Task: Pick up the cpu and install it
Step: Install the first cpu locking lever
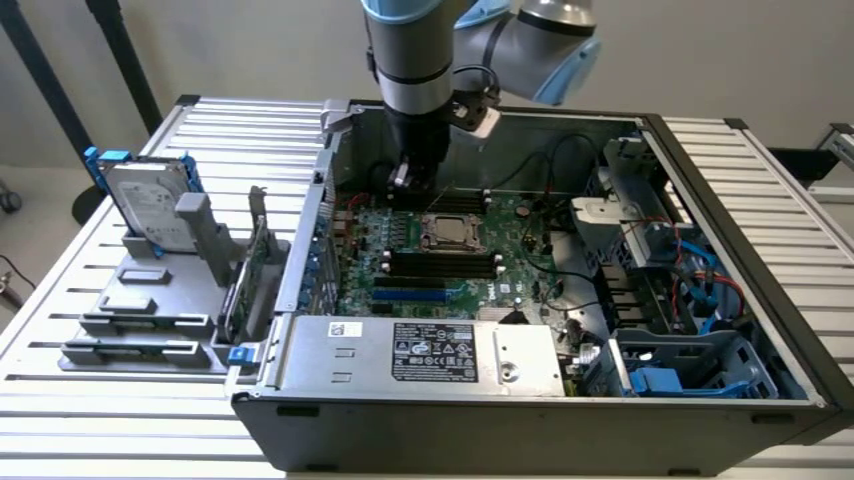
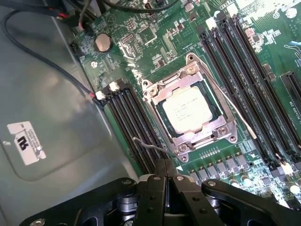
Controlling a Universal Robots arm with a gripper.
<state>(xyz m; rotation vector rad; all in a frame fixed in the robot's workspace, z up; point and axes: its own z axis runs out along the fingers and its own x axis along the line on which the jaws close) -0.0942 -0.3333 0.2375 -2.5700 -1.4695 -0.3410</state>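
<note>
Gripper (image 2: 165,165) closed, nothing between the jaws, hanging just beside the socket. Slatted bench (image 1: 774,170) carries the open computer case (image 1: 534,430); its walls and cables leave me little room. Motherboard (image 2: 155,52) lies flat inside, with memory slots (image 2: 129,113) flanking the metal socket frame (image 2: 153,92). Cpu (image 2: 188,110) sits within that frame, silver top up. Judgement: light, stiff, slick-topped, fragile underneath; take it by opposite edges only.
</note>
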